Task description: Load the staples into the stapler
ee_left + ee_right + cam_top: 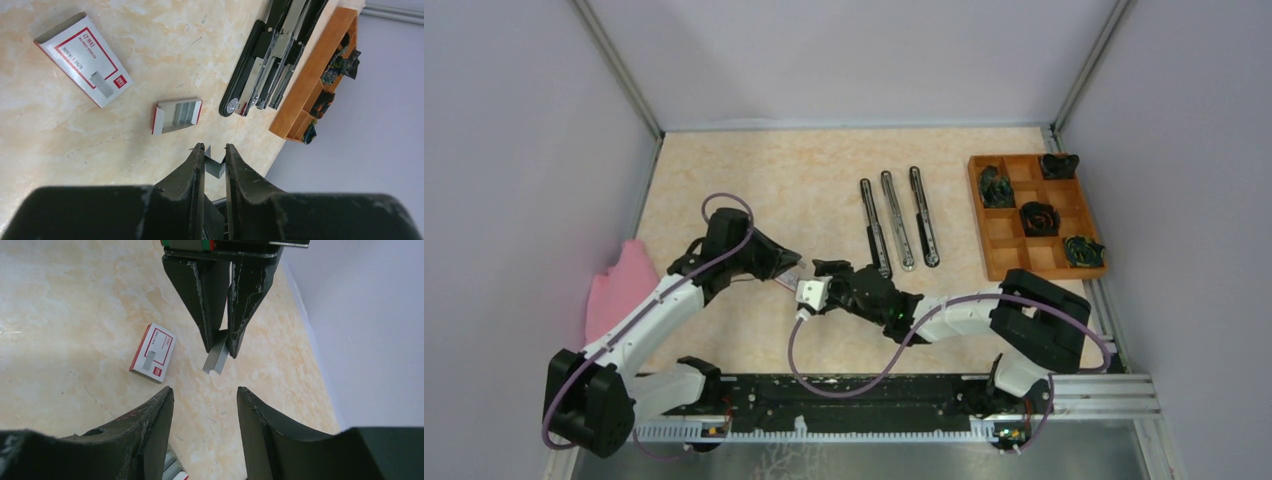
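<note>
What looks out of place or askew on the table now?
The red-and-white box sleeve lies apart from its open inner tray. The staples hang slanted from the very tips of the left gripper, which looks like a thin hold.

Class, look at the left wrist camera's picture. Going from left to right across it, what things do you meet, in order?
red-and-white staple box → open inner tray → staples pinched in the left gripper → three staplers → wooden tray
</note>
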